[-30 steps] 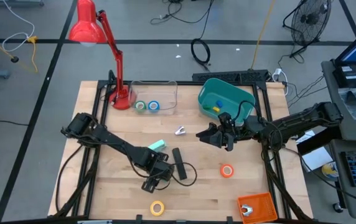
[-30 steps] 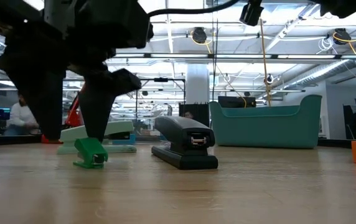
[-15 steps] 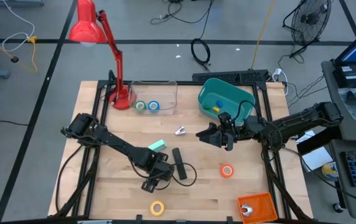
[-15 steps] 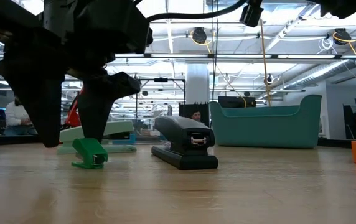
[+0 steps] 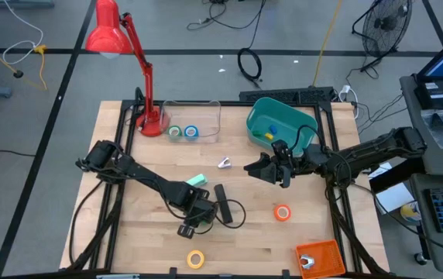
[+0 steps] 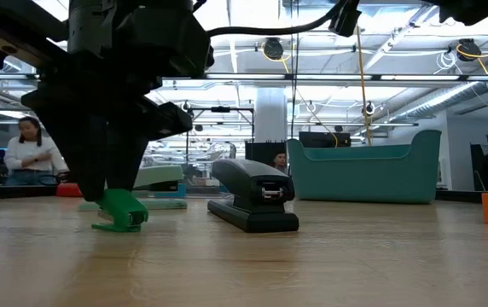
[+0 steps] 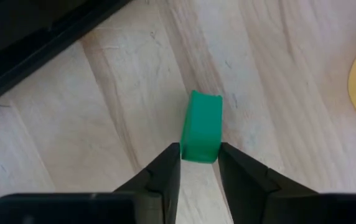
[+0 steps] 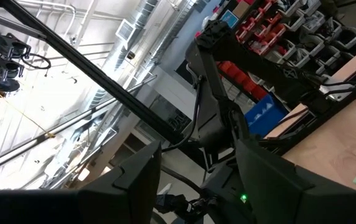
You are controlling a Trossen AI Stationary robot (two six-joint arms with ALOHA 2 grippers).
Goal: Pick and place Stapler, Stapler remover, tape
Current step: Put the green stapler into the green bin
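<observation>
A small green staple remover [image 7: 201, 127] lies on the wood at the table's near middle, also seen in the low view [image 6: 121, 213]. My left gripper [image 7: 200, 152] [image 5: 188, 229] stands over it, shut on it. The black stapler [image 5: 223, 203] [image 6: 252, 200] lies flat just to its right. The orange tape [image 5: 283, 212] and yellow tape [image 5: 196, 259] lie on the table. Green tape [image 5: 175, 132] and blue tape [image 5: 191, 132] sit in a clear box. My right gripper [image 5: 256, 168] hovers open, right of centre. My left gripper pinches the green staple remover at its end nearest the wrist [image 7: 198, 154] between the two fingertips [image 7: 170, 163]. The fingers come from above, pointing down, and lie along it. The remover rests on the table with its flat base [image 6: 99, 227] on the wood.
A teal bin [image 5: 262, 115] stands at the far right and an orange tray [image 5: 320, 256] at the near right corner. A mint-green stapler [image 5: 196, 180], a small silver piece [image 5: 224, 163], a red lamp [image 5: 150, 116] and the clear box [image 5: 206, 108] are also here. People show beyond the table.
The left gripper's fingers, standing apart around the green staple remover a second ago, have closed in and taken hold of it. The remover has stayed on the table almost where it was. The right arm has kept still.
</observation>
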